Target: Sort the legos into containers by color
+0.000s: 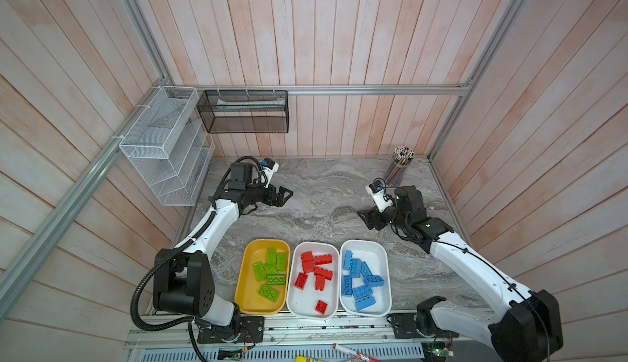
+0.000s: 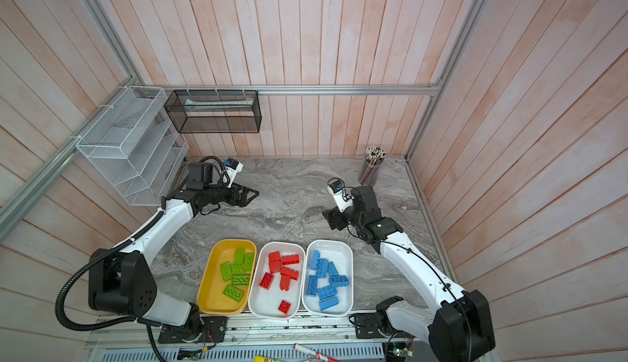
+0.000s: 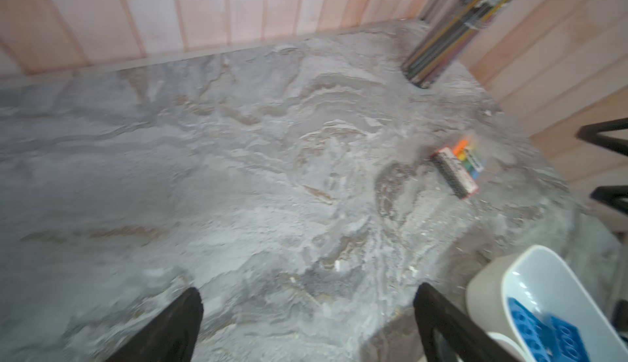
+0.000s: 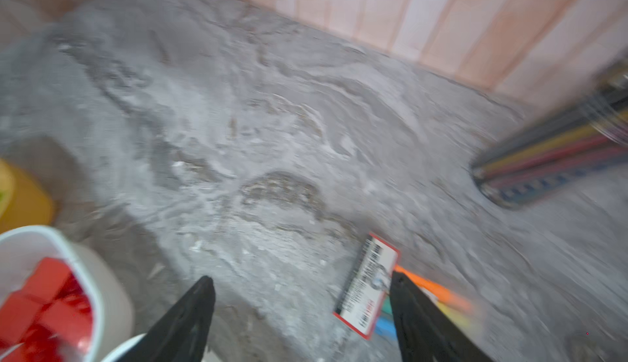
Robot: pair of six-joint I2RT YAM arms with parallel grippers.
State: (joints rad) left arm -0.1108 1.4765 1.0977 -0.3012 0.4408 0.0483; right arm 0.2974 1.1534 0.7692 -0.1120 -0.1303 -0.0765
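Three containers stand in a row at the table's front edge. The yellow tray [image 1: 248,295] holds green legos [image 1: 272,272]. Red legos [image 1: 314,268] lie in the middle white tray [image 1: 306,304], and blue legos [image 1: 360,282] in the right white tray [image 1: 375,258]. My left gripper [image 1: 285,195] hovers open over bare table at the back left, with nothing between its fingers [image 3: 307,289]. Over the table's right middle, behind the trays, my right gripper [image 1: 365,219] stands open and empty [image 4: 302,277]. Both wrist views are blurred.
A flat rainbow-striped pack [image 4: 368,285] with a white label lies on the table by one right finger. A mesh pencil cup [image 1: 401,165] stands at the back right corner. Wire baskets [image 1: 163,146] hang on the left wall, and a black one [image 1: 243,112] on the back wall.
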